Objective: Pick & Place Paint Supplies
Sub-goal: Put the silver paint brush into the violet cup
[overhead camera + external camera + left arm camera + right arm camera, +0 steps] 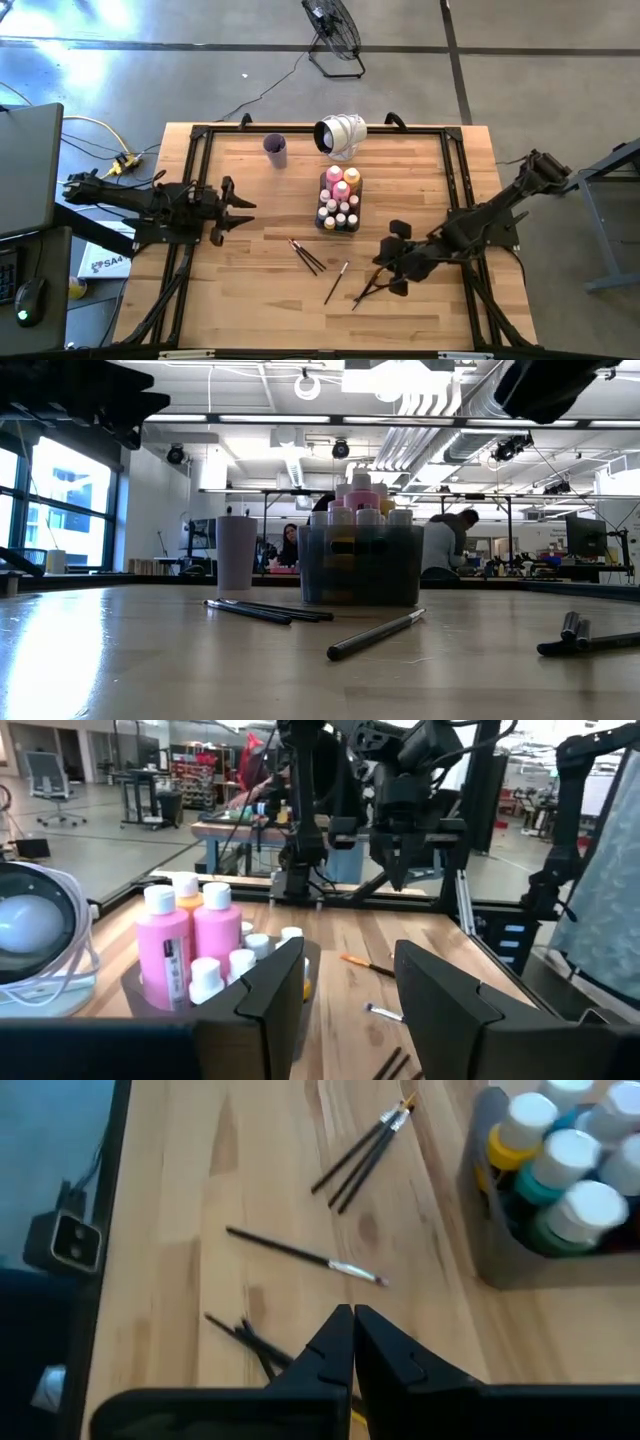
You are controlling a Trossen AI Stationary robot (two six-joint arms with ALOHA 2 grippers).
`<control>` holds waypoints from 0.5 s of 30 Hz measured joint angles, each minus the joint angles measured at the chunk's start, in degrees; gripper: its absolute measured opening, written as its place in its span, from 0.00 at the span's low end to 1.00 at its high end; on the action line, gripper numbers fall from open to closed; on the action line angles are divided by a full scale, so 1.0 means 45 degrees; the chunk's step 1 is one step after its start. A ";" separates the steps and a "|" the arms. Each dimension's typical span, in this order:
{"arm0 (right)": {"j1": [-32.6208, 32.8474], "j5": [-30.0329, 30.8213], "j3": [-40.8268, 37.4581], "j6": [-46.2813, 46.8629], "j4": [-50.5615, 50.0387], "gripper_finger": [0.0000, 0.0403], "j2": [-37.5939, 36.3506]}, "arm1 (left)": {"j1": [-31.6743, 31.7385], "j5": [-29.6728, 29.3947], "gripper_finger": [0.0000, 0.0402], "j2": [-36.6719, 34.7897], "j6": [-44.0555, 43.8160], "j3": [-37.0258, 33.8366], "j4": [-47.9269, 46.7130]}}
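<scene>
pale wood-grain counter [260, 300]; lilac cup [276, 151]; grey tray [325, 222] with pink bottles [190, 945], an orange bottle [352, 180] and white-capped tiny bottles [560, 1175]; black paintbrushes [306, 256] with silver ferrules; black hands, left [240, 208] and right [392, 270]

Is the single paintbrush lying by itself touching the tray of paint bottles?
Apart. The high view shows bare wood between the lone paintbrush and the tray; the right wrist view shows the same gap.
</scene>
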 joint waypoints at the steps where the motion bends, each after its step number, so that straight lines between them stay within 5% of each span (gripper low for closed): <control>1: -0.0039 -0.0039 0.0000 -0.0178 0.0309 0.01 0.0188 | 0.0005 0.0000 0.38 0.0005 0.0001 0.0000 -0.0009; 15: -0.1205 -0.1430 0.0012 -0.4339 0.5160 0.01 0.2906 | 0.0024 -0.0059 0.38 0.0005 0.0006 0.0000 -0.0044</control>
